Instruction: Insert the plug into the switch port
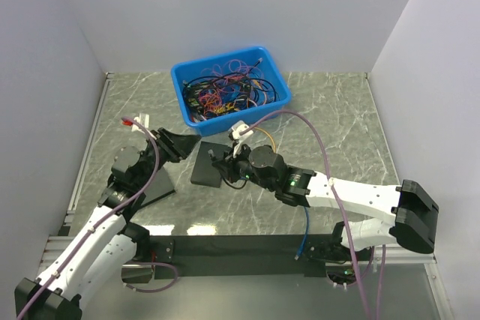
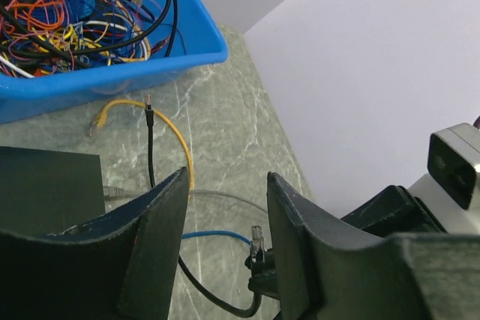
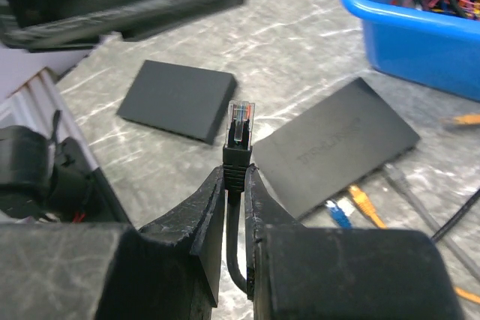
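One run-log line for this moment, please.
right gripper: shut on plug, connector up | left gripper: open, empty | switch: lying flat, plug not yet inserted

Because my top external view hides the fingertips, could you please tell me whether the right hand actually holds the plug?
Observer: Yes, the right hand is shut on the black-booted clear plug, which sticks straight out.
Operator: Thank you; is the left hand carrying anything?
Observer: No, the left hand is open and empty.
Operator: Are the switch's ports free?
Observer: An orange plug, a blue plug and a grey plug sit at one edge of the lettered switch.
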Controlling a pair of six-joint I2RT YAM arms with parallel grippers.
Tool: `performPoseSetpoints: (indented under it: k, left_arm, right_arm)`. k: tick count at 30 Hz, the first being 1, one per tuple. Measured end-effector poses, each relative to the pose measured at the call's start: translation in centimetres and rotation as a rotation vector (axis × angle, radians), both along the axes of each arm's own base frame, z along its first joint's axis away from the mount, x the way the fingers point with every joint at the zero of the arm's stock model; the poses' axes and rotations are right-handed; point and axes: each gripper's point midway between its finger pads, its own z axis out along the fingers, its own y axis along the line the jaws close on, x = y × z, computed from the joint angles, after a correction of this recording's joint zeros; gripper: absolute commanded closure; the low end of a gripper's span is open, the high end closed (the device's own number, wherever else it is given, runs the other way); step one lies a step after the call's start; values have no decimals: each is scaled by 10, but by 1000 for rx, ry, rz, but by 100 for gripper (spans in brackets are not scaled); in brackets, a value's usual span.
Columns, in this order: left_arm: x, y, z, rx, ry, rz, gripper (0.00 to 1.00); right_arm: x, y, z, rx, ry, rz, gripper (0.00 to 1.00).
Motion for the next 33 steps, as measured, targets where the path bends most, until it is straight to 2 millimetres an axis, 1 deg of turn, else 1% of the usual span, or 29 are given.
performPoseSetpoints:
  k: [3, 8, 13, 17, 21, 26, 28, 30, 33]
  left_arm:
    - [-1, -2, -1, 1, 4, -15, 50]
    - [-5, -7, 2, -4, -9, -52, 51]
    - [-9, -10, 1, -2, -8, -77, 54]
    - [-11, -12, -3, 0, -4, -92, 54]
    - [-12, -14, -6, 2, 0, -107, 58]
    - [-11, -15, -11, 10, 15, -114, 61]
    - [-10, -16, -13, 11, 21, -119, 65]
    - [-10, -17, -13, 11, 20, -120, 69]
    - [-8, -17, -16, 18, 27, -122, 71]
  right_arm:
    - [-4, 3, 2, 13, -1, 22, 100]
    - [-7, 5, 4, 23, -4, 37, 100]
    - [-6, 6, 2, 19, -2, 36, 100]
    - [-3, 12, 2, 13, 0, 35, 100]
    - [-1, 16, 2, 7, 0, 35, 100]
    - [2, 17, 9, 11, -11, 28, 100]
    - [3, 18, 13, 13, -18, 25, 100]
    - [4, 19, 11, 3, -19, 23, 100]
    - [6, 21, 6, -14, -14, 19, 100]
